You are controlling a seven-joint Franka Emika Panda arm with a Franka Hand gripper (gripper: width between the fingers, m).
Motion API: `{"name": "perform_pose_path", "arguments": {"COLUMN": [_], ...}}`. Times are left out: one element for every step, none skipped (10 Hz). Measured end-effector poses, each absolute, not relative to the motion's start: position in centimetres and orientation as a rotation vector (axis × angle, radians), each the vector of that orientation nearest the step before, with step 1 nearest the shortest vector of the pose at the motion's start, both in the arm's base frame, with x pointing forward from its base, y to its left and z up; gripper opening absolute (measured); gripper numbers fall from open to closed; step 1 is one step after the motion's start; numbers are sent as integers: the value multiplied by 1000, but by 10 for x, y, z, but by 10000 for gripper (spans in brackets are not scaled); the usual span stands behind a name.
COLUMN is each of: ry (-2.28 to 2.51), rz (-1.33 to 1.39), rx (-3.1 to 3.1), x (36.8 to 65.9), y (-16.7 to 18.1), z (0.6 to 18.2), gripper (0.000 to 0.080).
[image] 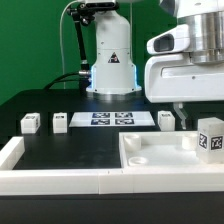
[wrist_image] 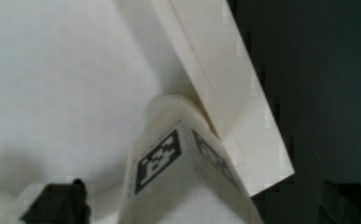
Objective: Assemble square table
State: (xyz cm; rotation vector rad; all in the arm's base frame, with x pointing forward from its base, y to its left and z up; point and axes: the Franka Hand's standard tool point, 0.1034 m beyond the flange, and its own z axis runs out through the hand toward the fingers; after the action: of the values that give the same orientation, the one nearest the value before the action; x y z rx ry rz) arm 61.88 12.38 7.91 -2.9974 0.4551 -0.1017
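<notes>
The square table's white slab [image: 160, 157] lies at the front of the exterior view's right, and its surface fills the wrist view's left part. A white tagged leg post [image: 211, 140] stands upright at the slab's near right corner; it also shows in the wrist view [wrist_image: 173, 152]. My gripper [image: 200, 112] hangs over this leg, jaws open, with one finger [image: 180, 110] to the leg's left and apart from it. In the wrist view the gripper [wrist_image: 195, 205] straddles the leg, and a dark finger [wrist_image: 56, 200] stands clear of it. The other finger is hard to make out.
Two loose leg posts [image: 30, 123] [image: 60, 122] stand at the exterior view's left, and another [image: 165, 120] behind the slab. The marker board [image: 112, 119] lies before the robot base [image: 110, 70]. A low white wall [image: 20, 165] borders the front left.
</notes>
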Motion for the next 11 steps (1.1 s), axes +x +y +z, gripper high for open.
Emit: {"name": "perform_pose_path", "arguments": {"ry": [343, 273, 156, 94, -60, -146, -168, -171, -169, -161, -129], "rz": [-108, -110, -117, -122, -131, -142, -152, -152, -152, -152, -151], "rx": [-3015, -3025, -3038, -3048, -3067, -3074, -3074, -3074, -3074, -3074, -3074], "x": [619, 619, 619, 619, 619, 619, 620, 620, 620, 620, 620], "y": [123, 121, 121, 121, 120, 119, 119, 118, 118, 118, 118], "z": [79, 78, 78, 78, 77, 77, 77, 77, 77, 77, 77], "gripper": [649, 649, 649, 649, 649, 649, 649, 649, 497, 360, 360]}}
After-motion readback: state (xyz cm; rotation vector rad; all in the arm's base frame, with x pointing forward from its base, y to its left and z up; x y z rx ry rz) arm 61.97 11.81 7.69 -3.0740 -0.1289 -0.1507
